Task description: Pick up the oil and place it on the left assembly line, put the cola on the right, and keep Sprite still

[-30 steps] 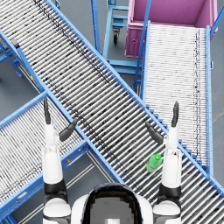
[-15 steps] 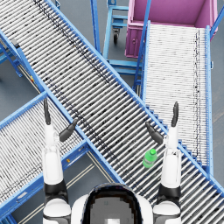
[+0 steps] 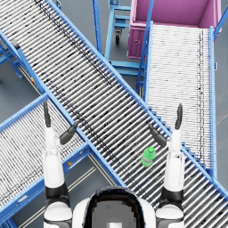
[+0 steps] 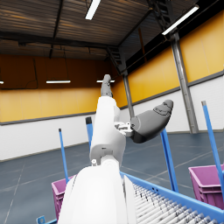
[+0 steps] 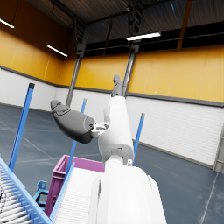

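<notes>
Standing on the middle conveyor (image 3: pixel 98 102), green bottle (image 3: pixel 148 156) just beside right hand (image 3: pixel 172 133).

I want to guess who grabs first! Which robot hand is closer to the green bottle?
Right. The right hand hovers just beside the green bottle; the left hand is far across the conveyor.

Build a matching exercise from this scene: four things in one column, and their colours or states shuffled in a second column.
Things:
1. bottle
2. bin
3. side rail
4. right hand

Matches:
A. blue
B. dark fingers apart, holding nothing
C. green
D. magenta

Pairs: 1-C, 2-D, 3-A, 4-B
</notes>
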{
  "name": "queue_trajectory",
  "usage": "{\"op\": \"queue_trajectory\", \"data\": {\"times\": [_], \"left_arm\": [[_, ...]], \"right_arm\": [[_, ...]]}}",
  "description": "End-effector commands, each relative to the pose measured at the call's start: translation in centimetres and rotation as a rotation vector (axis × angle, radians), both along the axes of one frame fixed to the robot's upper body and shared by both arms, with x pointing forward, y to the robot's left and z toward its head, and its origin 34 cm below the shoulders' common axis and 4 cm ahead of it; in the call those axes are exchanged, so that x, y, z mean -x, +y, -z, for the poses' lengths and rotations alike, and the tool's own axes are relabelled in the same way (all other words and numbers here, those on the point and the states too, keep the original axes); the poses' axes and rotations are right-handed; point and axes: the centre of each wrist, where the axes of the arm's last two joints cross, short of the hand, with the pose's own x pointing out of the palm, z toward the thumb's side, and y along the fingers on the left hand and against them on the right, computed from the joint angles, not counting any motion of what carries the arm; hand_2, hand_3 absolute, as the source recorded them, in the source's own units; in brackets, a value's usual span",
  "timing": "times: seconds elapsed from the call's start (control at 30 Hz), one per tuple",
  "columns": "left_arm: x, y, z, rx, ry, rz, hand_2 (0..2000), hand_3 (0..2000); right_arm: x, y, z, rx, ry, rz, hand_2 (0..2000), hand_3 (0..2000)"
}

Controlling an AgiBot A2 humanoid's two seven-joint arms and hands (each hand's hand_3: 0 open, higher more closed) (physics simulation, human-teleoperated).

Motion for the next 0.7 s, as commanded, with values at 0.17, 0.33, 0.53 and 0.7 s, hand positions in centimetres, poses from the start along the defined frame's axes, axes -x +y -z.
{"op": "queue_trajectory", "data": {"times": [0.17, 0.33, 0.53, 0.7], "left_arm": [[0.0, 0.0, -0.6, -0.001, -0.023, 0.0, 0, 0], [0.1, -0.1, -0.1, 0.002, -0.006, 0.002, 0, 0], [0.1, -0.1, 0.2, 0.006, 0.005, 0.002, 0, 0], [0.1, -0.1, 0.3, 0.007, 0.007, 0.001, 0, 0]], "right_arm": [[0.0, 0.0, -0.3, -0.001, -0.013, 0.0, 0, 0], [-0.1, -0.1, -0.3, -0.004, -0.011, 0.002, 0, 0], [-0.1, 0.0, 0.2, -0.009, 0.007, 0.001, 0, 0], [-0.1, 0.1, 0.3, -0.01, 0.01, -0.001, 0, 0]]}}
